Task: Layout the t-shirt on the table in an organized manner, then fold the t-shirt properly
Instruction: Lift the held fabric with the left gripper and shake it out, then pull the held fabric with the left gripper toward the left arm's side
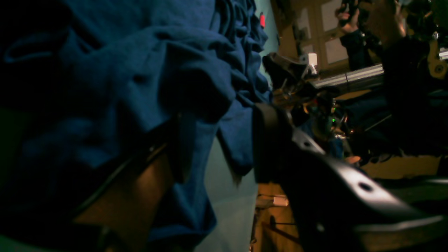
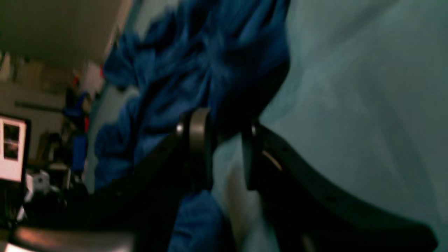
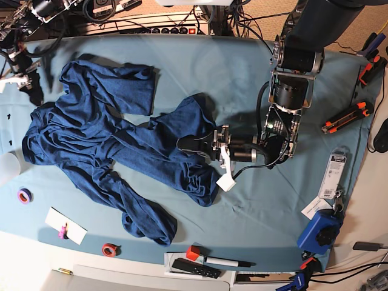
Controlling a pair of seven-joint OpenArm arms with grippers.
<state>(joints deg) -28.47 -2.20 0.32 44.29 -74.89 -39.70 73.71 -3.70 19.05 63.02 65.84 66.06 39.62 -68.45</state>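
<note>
Shirt first: the dark navy t-shirt (image 3: pixel 115 145) lies crumpled across the left and middle of the teal-covered table (image 3: pixel 242 73), twisted into ropes of cloth, one sleeve spread flat at the top, a long bunched tail running down toward the front edge. Nothing laid out yet, by my reading. It's soft, light knit and will drape and drag rather than hold any shape, so a pinch in the middle just lifts a lump. Better holds look like the hem corners or the shoulder seams, one per arm, pulled apart to open it.

Left gripper (image 1: pixel 220 150) is raised over the shirt's right-hand fold, jaws apart, a flap of cloth hanging in the gap with bare table showing beside it, so no pinch there. Right gripper (image 2: pixel 224 147) is up above the table too, fingers (image 2: pixel 197 140) spaced, a dark fold sitting across the tips; whether it's nipped, I can't tell.

Writing? A white packet (image 3: pixel 332 176) at the table's right edge carries print, too small to read. No logo shows on the shirt.
</note>
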